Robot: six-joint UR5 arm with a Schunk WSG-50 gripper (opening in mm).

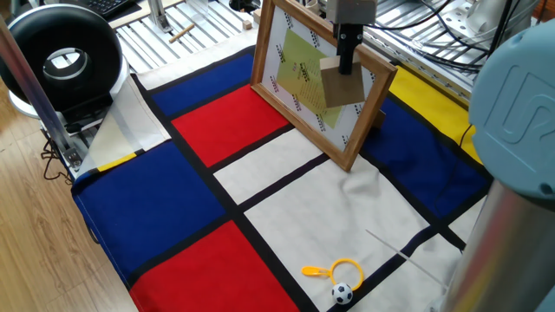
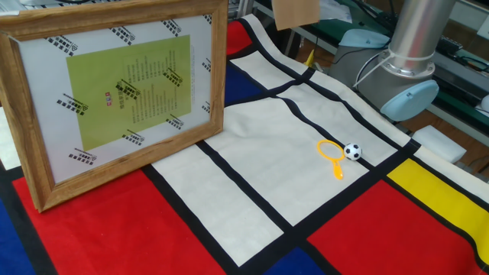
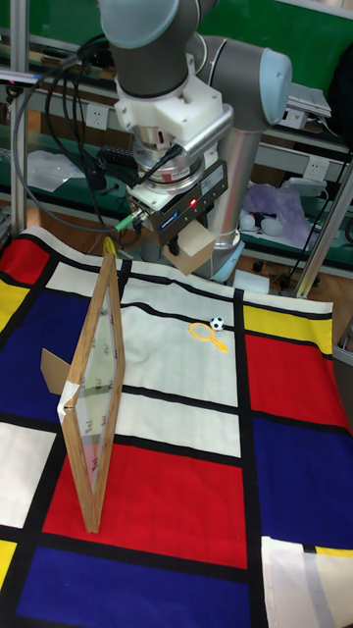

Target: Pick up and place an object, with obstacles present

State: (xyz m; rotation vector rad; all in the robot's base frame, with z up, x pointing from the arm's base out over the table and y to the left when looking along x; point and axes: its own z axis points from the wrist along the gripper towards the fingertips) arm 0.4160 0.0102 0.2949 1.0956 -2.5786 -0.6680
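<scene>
The object, a plain light-tan wooden cube [image 1: 342,84], hangs in the air with my gripper [image 1: 349,62] shut on its top. In one fixed view it overlaps the obstacle, a large upright wooden-framed picture [image 1: 290,65]. The tall fixed view shows the cube [image 3: 194,250] under the gripper [image 3: 184,235], well above the cloth and beyond the picture's [image 3: 98,392] top edge. In the other fixed view only the cube [image 2: 296,11] shows at the top edge, right of the picture [image 2: 122,92]; the fingers are cut off there.
A tiny football [image 1: 342,294] and a yellow ring [image 1: 347,269] lie on a white panel of the red, blue, white and yellow cloth [image 1: 173,199]. A black round device [image 1: 61,61] stands off the cloth's corner. The arm's base [image 2: 409,76] rises beside the cloth.
</scene>
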